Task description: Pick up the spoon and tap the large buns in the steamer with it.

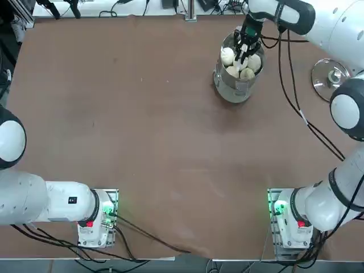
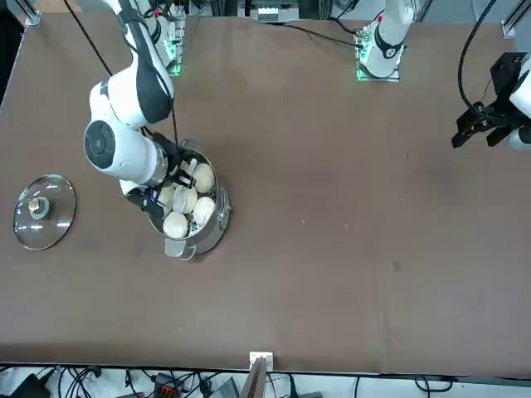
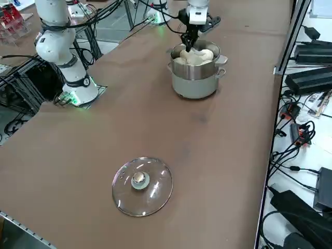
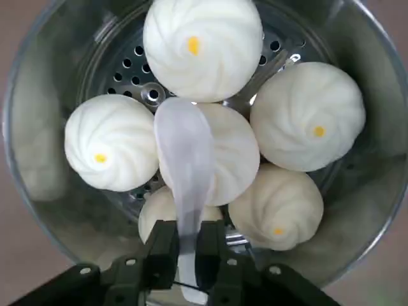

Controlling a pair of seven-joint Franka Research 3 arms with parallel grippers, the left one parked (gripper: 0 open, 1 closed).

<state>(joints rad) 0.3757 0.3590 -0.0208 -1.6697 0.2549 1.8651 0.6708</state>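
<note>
Brown tabletop [image 1: 142, 131], cables [image 3: 290, 150] along its far edge, glass lid [image 3: 142, 187] lying near the pot. Right gripper [image 4: 188, 245] above steamer [image 3: 195, 78], fingers clamped on spoon [image 4: 185, 159] by its handle. Spoon bowl extends out past the fingertips, over the middle bun. Large buns [image 4: 203, 48] clustered inside steamer, around and under spoon; contact unclear.

Soft, even light reaches the brown tabletop [image 1: 148, 131], with faint shadow beside the steamer [image 1: 232, 91] and small white glints on the glass lid [image 3: 142, 187], while the wrist view shows hazy reflections along the steel wall and slightly soft detail.
</note>
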